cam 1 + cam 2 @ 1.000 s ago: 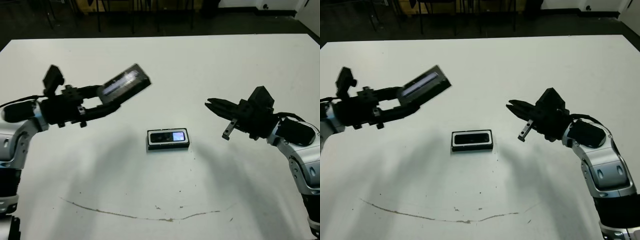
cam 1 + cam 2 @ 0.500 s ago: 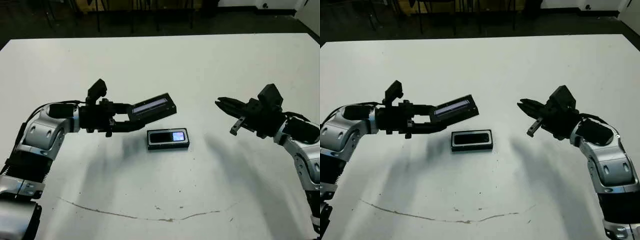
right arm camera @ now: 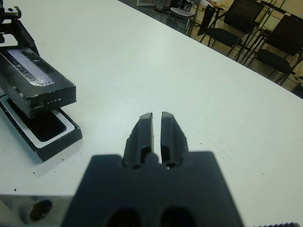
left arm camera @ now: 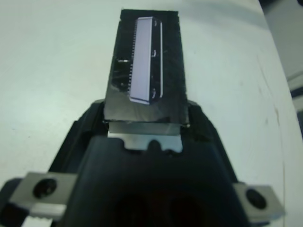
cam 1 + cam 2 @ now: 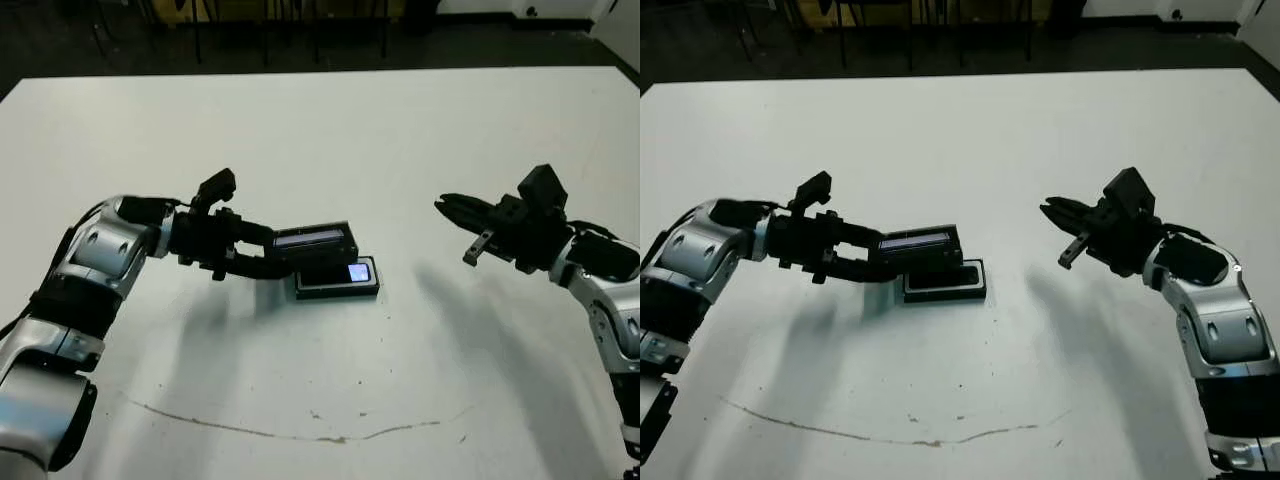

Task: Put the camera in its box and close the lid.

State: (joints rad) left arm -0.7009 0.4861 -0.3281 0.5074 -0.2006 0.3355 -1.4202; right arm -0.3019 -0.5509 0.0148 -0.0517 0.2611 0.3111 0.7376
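Note:
The box [image 5: 340, 291] lies at the table's middle, a black tray with a white lining. The camera [image 5: 352, 273] lies flat inside it, its bluish screen showing at the right end. My left gripper [image 5: 272, 253] is shut on the lid [image 5: 316, 239], gripping its left end. The lid hangs just above the box's left part, pale strip [image 4: 145, 59] facing up, and hides that end of the camera. My right gripper [image 5: 447, 207] is shut and holds nothing, hovering well to the right of the box. The right wrist view shows the lid [image 3: 34, 81] over the box [image 3: 57, 142].
A thin dirty curved mark [image 5: 300, 430] runs across the table near its front edge. Dark chairs [image 3: 246, 19] stand on the floor beyond the table's far edge.
My left arm has swung in and down, bringing the lid from high on the left to just over the box's left part. The right gripper drew back to the right, then held still.

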